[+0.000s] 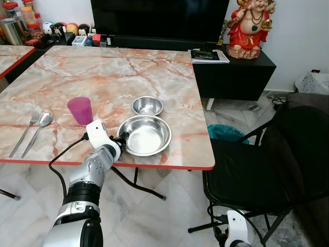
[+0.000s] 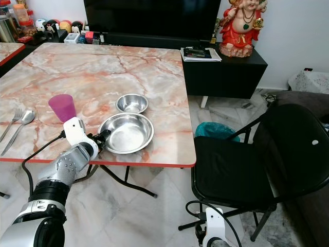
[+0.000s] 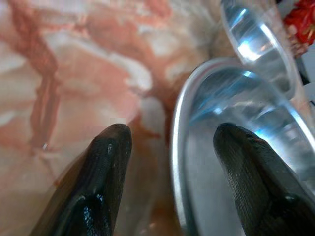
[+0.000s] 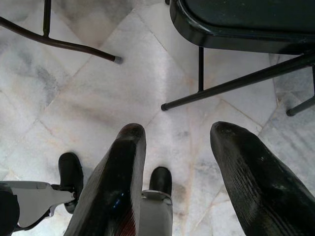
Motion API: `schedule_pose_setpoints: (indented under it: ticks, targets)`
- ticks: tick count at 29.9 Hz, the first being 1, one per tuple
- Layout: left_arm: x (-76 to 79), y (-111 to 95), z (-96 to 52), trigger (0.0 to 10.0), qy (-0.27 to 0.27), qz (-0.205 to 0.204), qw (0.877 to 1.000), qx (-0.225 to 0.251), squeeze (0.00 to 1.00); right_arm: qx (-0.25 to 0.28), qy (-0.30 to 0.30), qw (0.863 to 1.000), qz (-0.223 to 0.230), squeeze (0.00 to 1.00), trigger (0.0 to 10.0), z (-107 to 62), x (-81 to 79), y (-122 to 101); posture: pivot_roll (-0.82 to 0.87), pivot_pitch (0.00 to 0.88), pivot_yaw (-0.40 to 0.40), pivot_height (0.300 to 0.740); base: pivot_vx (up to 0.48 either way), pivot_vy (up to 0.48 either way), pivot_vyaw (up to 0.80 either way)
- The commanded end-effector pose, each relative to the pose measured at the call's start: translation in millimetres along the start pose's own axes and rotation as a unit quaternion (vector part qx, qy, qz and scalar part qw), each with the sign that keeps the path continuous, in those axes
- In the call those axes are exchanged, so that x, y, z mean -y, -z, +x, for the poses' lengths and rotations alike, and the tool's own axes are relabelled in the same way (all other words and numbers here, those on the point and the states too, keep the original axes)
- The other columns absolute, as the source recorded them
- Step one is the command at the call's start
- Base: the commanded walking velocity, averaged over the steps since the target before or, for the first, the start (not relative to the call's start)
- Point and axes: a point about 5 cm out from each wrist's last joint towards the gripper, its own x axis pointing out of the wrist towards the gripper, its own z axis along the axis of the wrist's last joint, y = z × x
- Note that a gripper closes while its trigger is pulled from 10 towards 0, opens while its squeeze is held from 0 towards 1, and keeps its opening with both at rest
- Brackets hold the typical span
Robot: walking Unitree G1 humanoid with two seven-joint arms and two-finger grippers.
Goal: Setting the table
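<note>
A wide steel dish sits near the front edge of the marble table, with a small steel bowl touching it just behind. My left gripper is open at the dish's left rim. In the left wrist view one finger rests outside over the marble and the other reaches inside the dish. A purple cup stands upright to the left. Further left lie a fork and a spoon. My right gripper hangs open above the tiled floor.
A black folding chair stands right of the table, with a teal bin behind it. A black cabinet carries a red statue and papers. Jars and small items line the table's far left. The table's legs cross the floor beneath.
</note>
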Motion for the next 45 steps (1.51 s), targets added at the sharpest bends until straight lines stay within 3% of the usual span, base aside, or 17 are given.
schedule_pose_setpoints:
  ticks: [1, 5, 18, 19, 21, 22, 24, 26, 45]
  targets:
    - [5.8, -9, -0.5, 10.0, 0.015, 0.001, 1.0, 0.001, 0.0, 0.002, 0.002, 1.0, -0.002, 0.0, 10.0, 0.6, 1.7, -4, -0.04, 0.0, -0.055, 0.74, 0.0, 0.0, 0.0]
    - [9.9, -7, -1.2, 10.0, 0.043, 0.002, 0.999, -0.016, 0.0, 0.002, -0.001, 1.0, -0.004, 0.0, 10.0, 0.9, 0.3, -4, -0.04, 0.0, -0.055, 0.74, 0.0, 0.0, 0.0]
    - [14.8, 5, 0.7, 10.0, 0.029, -0.001, 0.999, -0.041, 0.0, 0.003, -0.001, 1.0, -0.003, 0.0, 10.0, 1.2, -1.2, -5, -0.04, 0.0, -0.05, 0.74, 0.0, 0.0, 0.0]
    - [16.0, 7, 1.0, 9.4, 0.029, -0.002, 0.999, -0.044, 0.0, 0.002, -0.001, 1.0, -0.002, 0.0, 10.0, 1.0, -0.9, -4, -0.04, 0.0, -0.051, 0.74, 0.0, 0.0, 0.0]
    - [17.6, 10, 1.2, 6.2, 0.029, -0.001, 0.998, -0.047, 0.0, 0.001, 0.0, 1.0, -0.001, 0.0, 10.0, 0.7, -0.5, -2, -0.04, 0.0, -0.053, 0.74, 0.0, 0.0, 0.0]
    - [18.1, 11, 1.2, 0.7, 0.029, -0.001, 0.998, -0.049, 0.0, 0.0, 0.0, 1.0, -0.001, 0.0, 10.0, 0.6, -0.4, -2, -0.04, 0.0, -0.053, 0.74, 0.0, 0.0, 0.0]
    - [18.2, 13, 1.2, 0.7, 0.028, -0.003, 0.998, -0.051, 0.0, -0.001, 0.0, 1.0, -0.001, 0.0, 10.0, 0.4, -0.5, -1, -0.04, 0.0, -0.053, 0.74, 0.0, 0.0, 0.0]
    - [18.7, 14, 1.0, 0.0, 0.028, -0.005, 0.998, -0.053, 0.0, -0.002, 0.0, 1.0, 0.0, 0.0, 10.0, 0.5, -0.7, -1, -0.04, 0.0, -0.054, 0.74, 0.0, 0.0, 0.0]
    - [17.5, 12, 1.0, 0.0, 0.018, -0.01, 0.999, -0.05, 0.0, -0.002, -0.001, 1.0, 0.001, 0.0, 10.0, 0.9, -2.1, -2, -0.04, 0.0, -0.057, 0.74, 0.0, 0.0, 0.0]
